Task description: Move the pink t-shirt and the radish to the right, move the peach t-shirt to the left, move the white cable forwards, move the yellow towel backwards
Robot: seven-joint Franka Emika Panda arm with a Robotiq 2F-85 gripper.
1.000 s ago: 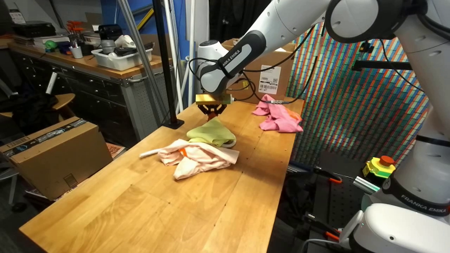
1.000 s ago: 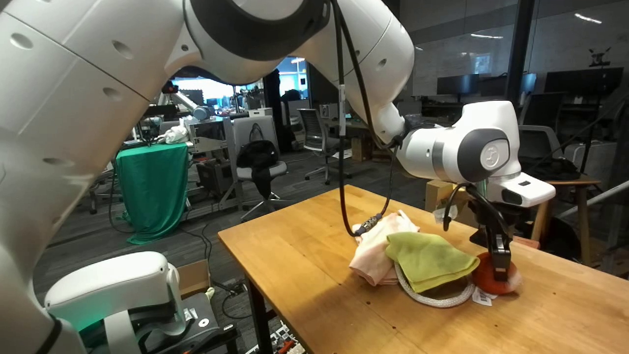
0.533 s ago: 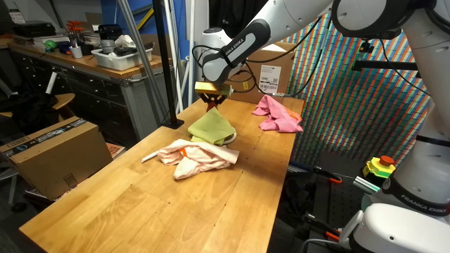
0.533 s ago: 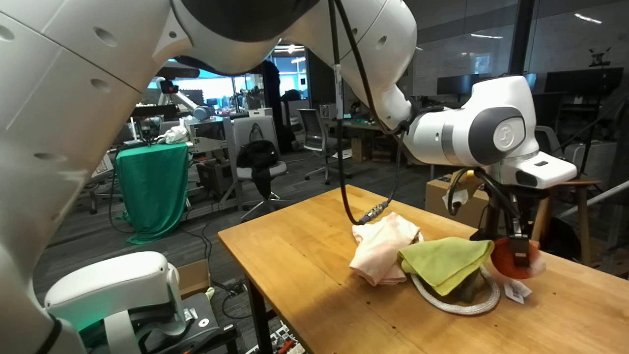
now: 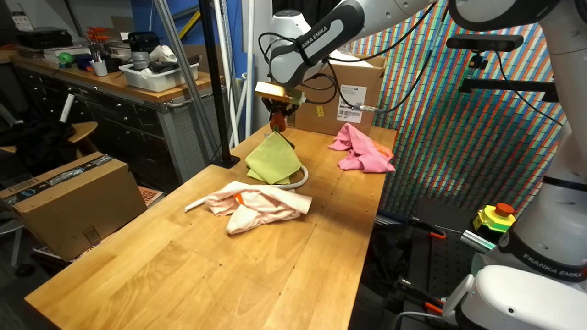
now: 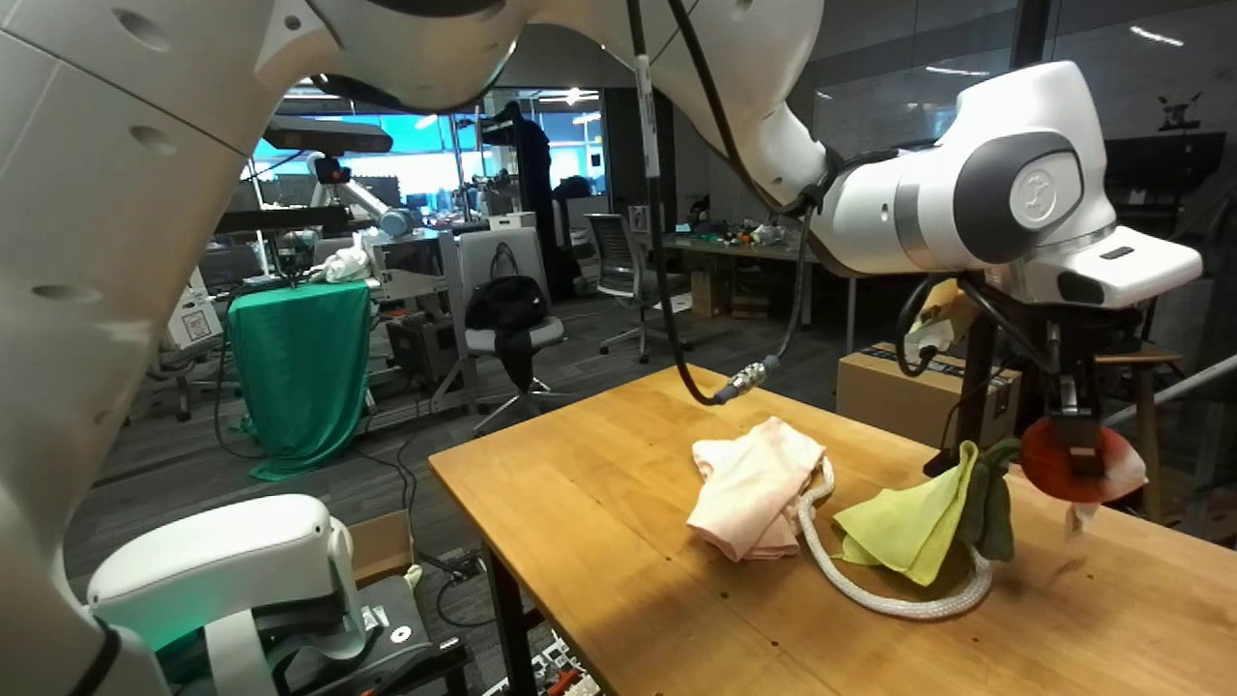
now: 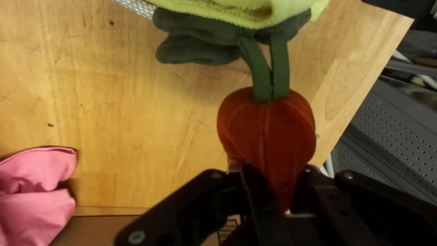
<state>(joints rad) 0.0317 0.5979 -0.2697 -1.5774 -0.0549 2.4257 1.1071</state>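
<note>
The end effector (image 7: 273, 181) is clamped on the one radish (image 7: 266, 126), holding its red body clear of the wooden counter (image 5: 202, 275), presumably to carry it right. Its green leaves (image 7: 205, 44) trail under the one towel (image 5: 274, 158), part of which stands propped up, probably because the leaves lift it. The one cable (image 6: 908, 609) curls from the towel to the peach shirt (image 6: 759, 488), perhaps weighed down there, its end showing past the cloth. There are two shirts: the peach shirt is crumpled near the towel, while the pink shirt (image 5: 360, 153) lies well apart, before a box (image 5: 321, 123).
</note>
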